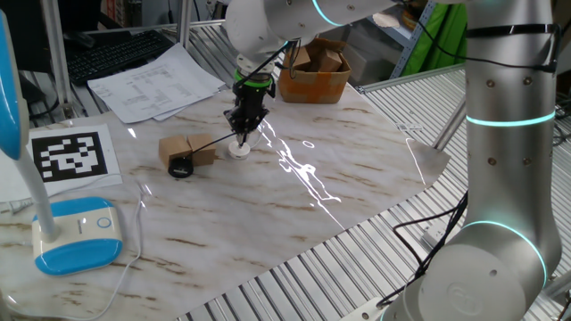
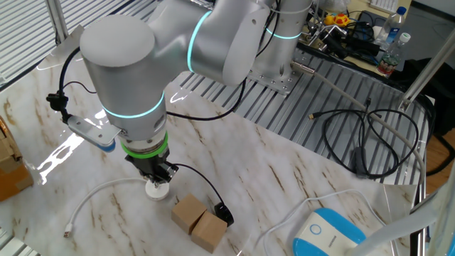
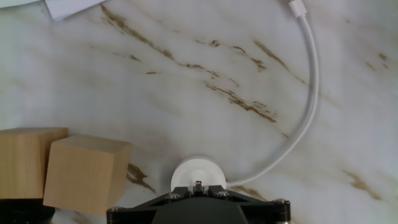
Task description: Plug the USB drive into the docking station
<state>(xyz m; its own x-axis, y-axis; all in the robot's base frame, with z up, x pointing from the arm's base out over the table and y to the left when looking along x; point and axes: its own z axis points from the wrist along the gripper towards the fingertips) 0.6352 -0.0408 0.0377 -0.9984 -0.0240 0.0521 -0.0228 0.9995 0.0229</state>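
Gripper (image 2: 158, 177) directly over white docking station (image 3: 198, 174), finger spacing indiscernible; no legible writing; tan blocks (image 3: 87, 175) alongside.

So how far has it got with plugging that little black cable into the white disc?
Picking up looks done: the gripper hangs right over the white disc, with the black cable trailing from it to the black puck beside the tan blocks. The plugging-in is in hand now. Whether the plug is seated is hidden by the fingers; letting go is left.
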